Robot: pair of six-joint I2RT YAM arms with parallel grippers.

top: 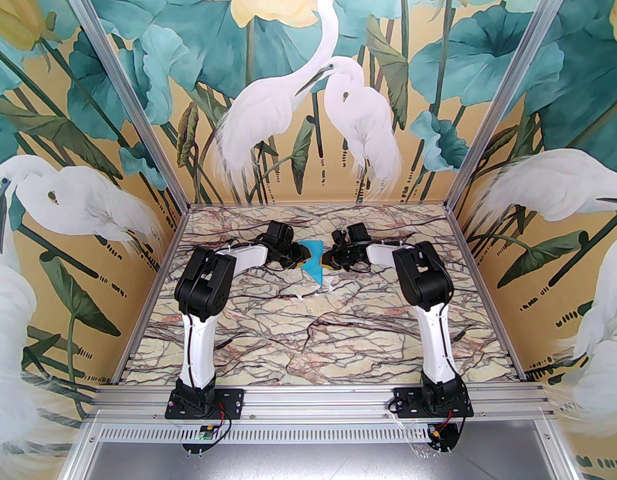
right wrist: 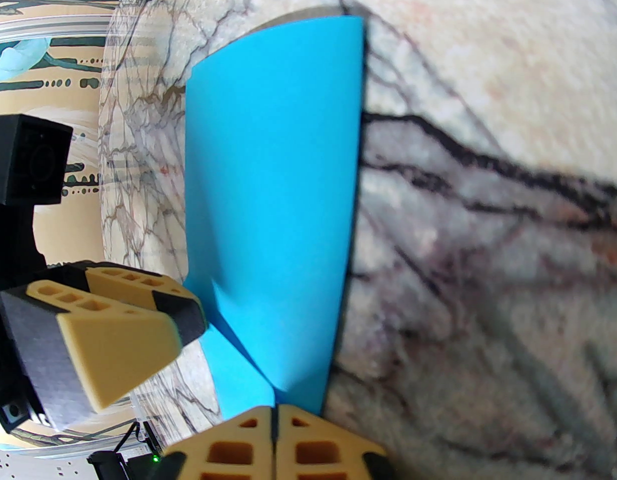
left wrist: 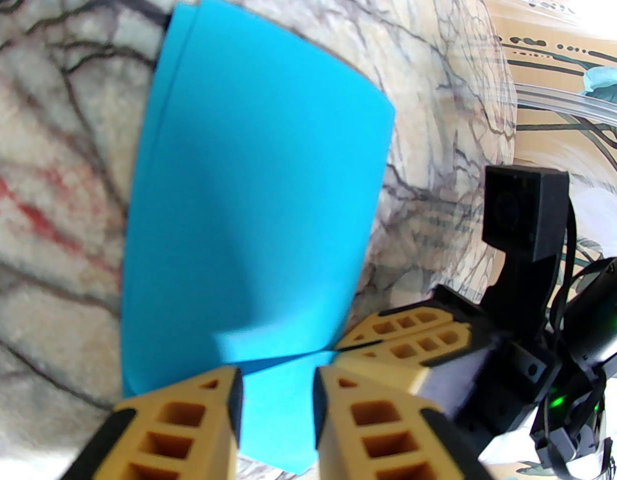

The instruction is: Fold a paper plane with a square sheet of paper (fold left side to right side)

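Left-to-right fold, apparently closing. The thin cyan-blue square sheet of paper (top: pixel 312 262) lay doubled on the veined marble table (top: pixel 308 338). The right gripper (right wrist: pixel 273 443) pinched its corner, and the left gripper (left wrist: pixel 277 418) stood parted over it. The next move probably required pressing the crease.

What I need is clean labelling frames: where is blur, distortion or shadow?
Top external: sharp, evenly lit. Left wrist: fisheye bending, blurred table, soft shadow on the sheet of paper. Right wrist: table veins smeared, dark shadow along the sheet's right edge.

Bright cyan paper (left wrist: pixel 248 193); dark-veined cream marble table (top: pixel 308 338).
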